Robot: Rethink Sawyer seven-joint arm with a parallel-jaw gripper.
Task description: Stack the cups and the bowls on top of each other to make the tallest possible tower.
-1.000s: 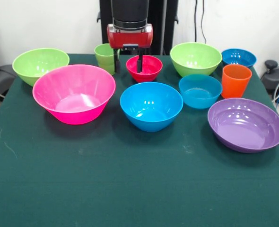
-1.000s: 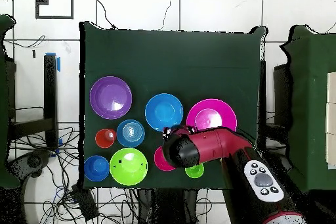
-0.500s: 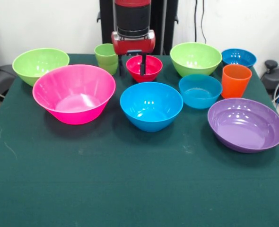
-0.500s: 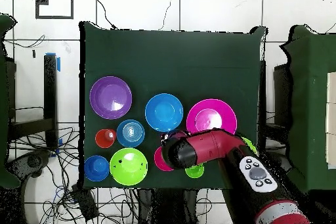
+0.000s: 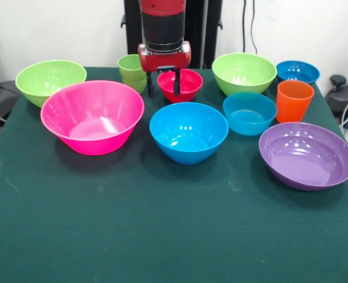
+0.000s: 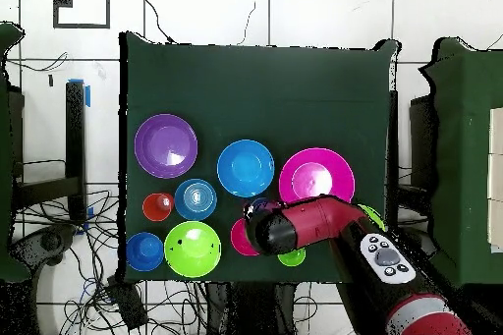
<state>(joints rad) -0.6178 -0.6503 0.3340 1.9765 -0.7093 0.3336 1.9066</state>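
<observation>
Gripper: the gripper (image 5: 163, 82) hangs over the small red bowl (image 5: 181, 84) at the back of the worktop (image 5: 162, 224). Its two dark fingers (image 5: 176, 82) are still above and in front of the bowl, neither inside it. They stand wide open, not yet in the rim pinch that suits a thin plastic bowl too wide to span whole.

Red bowl: I judge it not yet lifted; it still rests on the cloth.

Green cups: the light green cups (image 5: 131, 71) are already nested in a short stack just beside the gripper.

Orange cup: the orange cup (image 5: 294, 100) stands alone, upright, near the small blue bowl (image 5: 249, 112).

Other bowls: the large pink bowl (image 5: 92, 115), the middle blue bowl (image 5: 188, 131), the wide purple bowl (image 5: 307, 154), two light green bowls (image 5: 50, 80) (image 5: 244, 72) and a far blue bowl (image 5: 297, 71) all sit apart, mouths up.

Progress: early, no tower built yet.

Risk: a rim pinch may tilt the bowl as it travels.
</observation>
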